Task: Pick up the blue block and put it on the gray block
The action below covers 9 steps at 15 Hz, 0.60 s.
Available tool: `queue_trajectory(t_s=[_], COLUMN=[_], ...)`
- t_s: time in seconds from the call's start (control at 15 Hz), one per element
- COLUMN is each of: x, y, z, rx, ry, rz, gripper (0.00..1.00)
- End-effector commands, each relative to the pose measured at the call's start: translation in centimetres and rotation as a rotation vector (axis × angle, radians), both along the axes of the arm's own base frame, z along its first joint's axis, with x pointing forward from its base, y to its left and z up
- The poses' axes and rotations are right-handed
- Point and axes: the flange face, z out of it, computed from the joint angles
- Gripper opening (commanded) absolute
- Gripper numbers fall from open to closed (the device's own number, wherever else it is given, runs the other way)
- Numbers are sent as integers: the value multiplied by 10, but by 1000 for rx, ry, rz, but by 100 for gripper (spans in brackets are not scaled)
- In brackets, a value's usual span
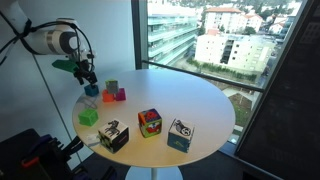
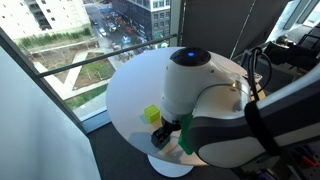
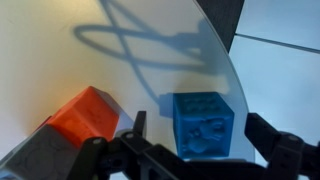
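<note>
Small patterned light-blue cube, the blue block [image 3: 203,124], rests flat on the round white table [image 1: 200,95], close to the rim. In the wrist view it lies between the dark fingers [image 3: 140,126], which are spread and not visibly touching it. Robotiq gripper [image 1: 87,75] hangs right over it, released. Judged: it is lined up so the pads can close on two opposite side faces. Being a cube, it has no real long axis. Its patterned top face points up at the wrist camera, and its sides are slightly skewed to the closing line. An orange-red block [image 3: 88,115] sits near, at its 9 o'clock in the wrist view, apart from it. In an exterior view the small pale gray-green cube, the gray block [image 1: 111,86], stands near at roughly 2 o'clock. Its top is bare, ready to take the stack. Grasp not yet made.
</note>
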Motion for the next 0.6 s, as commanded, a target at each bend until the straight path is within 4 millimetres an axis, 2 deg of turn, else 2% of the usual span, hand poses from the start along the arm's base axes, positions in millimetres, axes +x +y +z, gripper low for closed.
queue_trajectory(t_s=[0.0, 0.53], x=[3, 2], y=[1, -2], z=[2, 1], rx=[2, 0], ry=[-7, -1], rz=[-10, -3], gripper=[100, 100])
